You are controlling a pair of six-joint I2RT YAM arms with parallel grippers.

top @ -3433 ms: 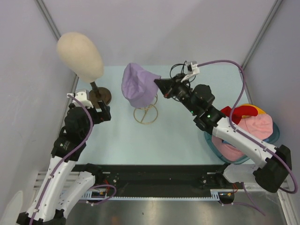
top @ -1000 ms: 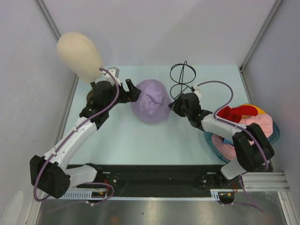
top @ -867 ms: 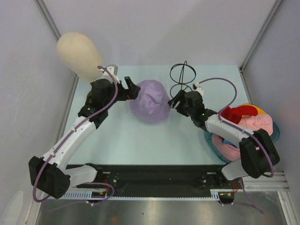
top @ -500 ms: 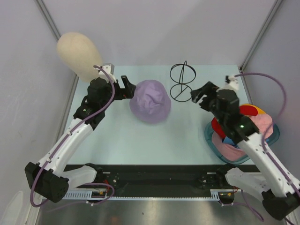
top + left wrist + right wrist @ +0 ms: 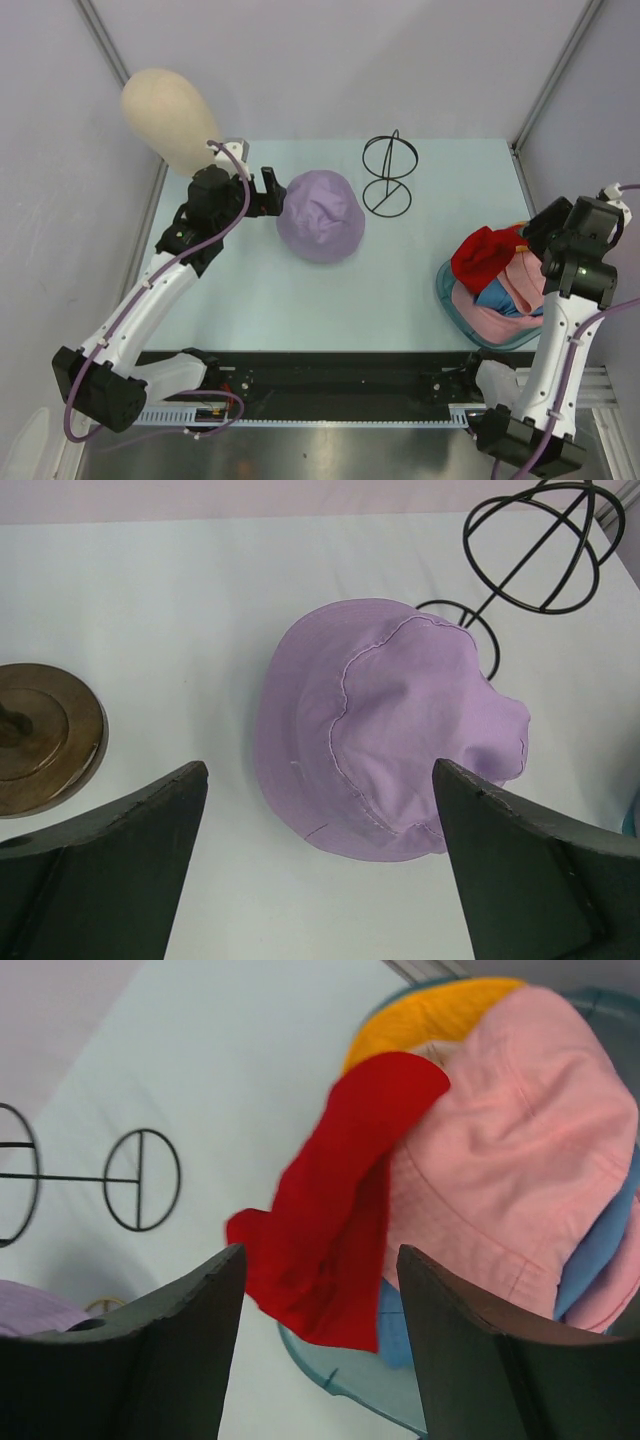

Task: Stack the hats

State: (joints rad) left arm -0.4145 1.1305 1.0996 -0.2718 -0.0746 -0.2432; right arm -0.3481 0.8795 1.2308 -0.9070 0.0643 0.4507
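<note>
Bright, even, diffuse light, faint soft shadows, no glare, wrist views slightly soft

The lilac hat (image 5: pixel 385 730) is soft, matt, rumpled cloth with a fine stitched seam around the crown. At four o'clock on the smooth, matt pale worktop (image 5: pixel 300 290), the red hat (image 5: pixel 330 1210) and pink hat (image 5: pixel 510 1160) are equally dull cloth, lying in a translucent, glossy teal plastic tray (image 5: pixel 360 1395). The twelve-o'clock stand (image 5: pixel 388 175) is thin black wire; the ten-o'clock disc base (image 5: pixel 40 735) looks like polished brown wood.
</note>
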